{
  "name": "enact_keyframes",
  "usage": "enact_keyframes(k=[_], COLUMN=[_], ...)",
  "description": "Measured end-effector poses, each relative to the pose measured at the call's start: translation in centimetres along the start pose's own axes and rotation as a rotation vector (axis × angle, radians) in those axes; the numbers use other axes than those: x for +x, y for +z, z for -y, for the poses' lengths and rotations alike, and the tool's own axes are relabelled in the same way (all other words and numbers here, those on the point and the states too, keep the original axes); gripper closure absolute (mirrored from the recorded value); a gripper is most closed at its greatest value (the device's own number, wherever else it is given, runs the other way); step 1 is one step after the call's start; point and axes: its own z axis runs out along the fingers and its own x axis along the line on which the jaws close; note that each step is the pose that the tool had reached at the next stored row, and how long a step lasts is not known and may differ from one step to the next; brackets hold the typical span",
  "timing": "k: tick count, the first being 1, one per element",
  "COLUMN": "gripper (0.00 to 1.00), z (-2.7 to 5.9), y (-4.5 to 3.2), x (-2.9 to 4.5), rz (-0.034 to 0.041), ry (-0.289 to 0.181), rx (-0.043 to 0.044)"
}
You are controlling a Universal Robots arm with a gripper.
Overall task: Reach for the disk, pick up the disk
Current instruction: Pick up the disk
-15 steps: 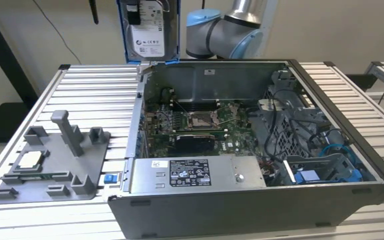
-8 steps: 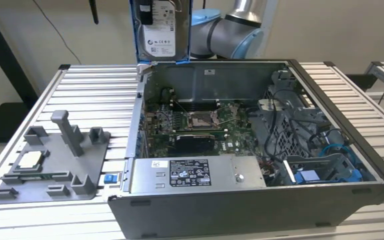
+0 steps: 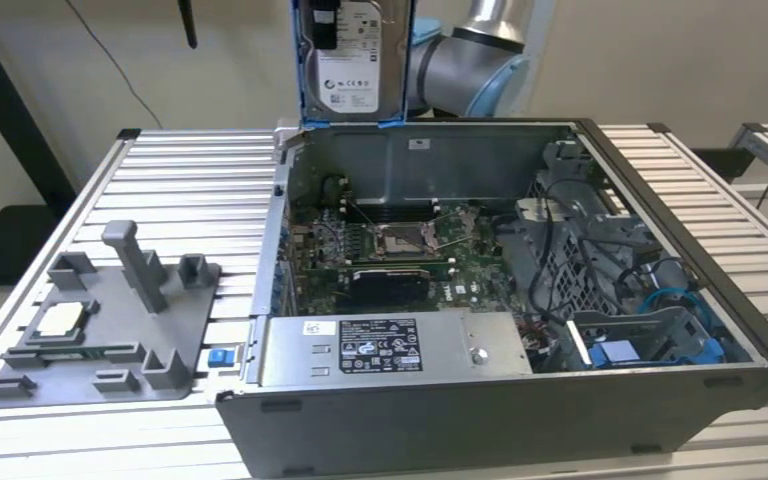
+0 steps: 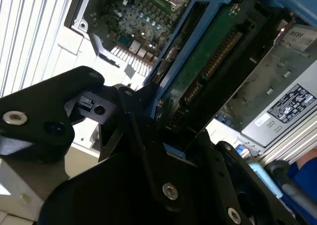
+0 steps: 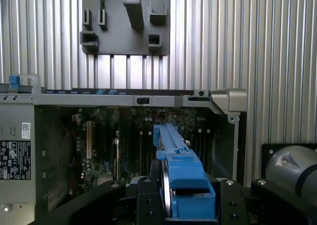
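Observation:
The disk hangs upright in the air above the back wall of the open computer case, its white label facing the exterior camera and its blue frame showing along the lower edge. In the first wrist view its blue frame edge runs out from between my black fingers, and my gripper is shut on it. The second wrist view shows the disk's green circuit-board underside, bordered in blue, clamped by the gripper. The grey arm stands right behind the disk.
The open case lies on a slatted metal table, with the motherboard, a silver power supply and blue-edged drive bays inside. A grey fixture plate with a square chip sits on the exterior view's left.

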Motion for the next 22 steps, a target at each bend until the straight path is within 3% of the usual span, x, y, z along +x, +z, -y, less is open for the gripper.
enact_keyframes(k=[22], gripper=[1.0], z=[6.16], y=[-0.16], x=[-0.08], rz=[0.0], ry=[0.0], rx=[-0.0003])
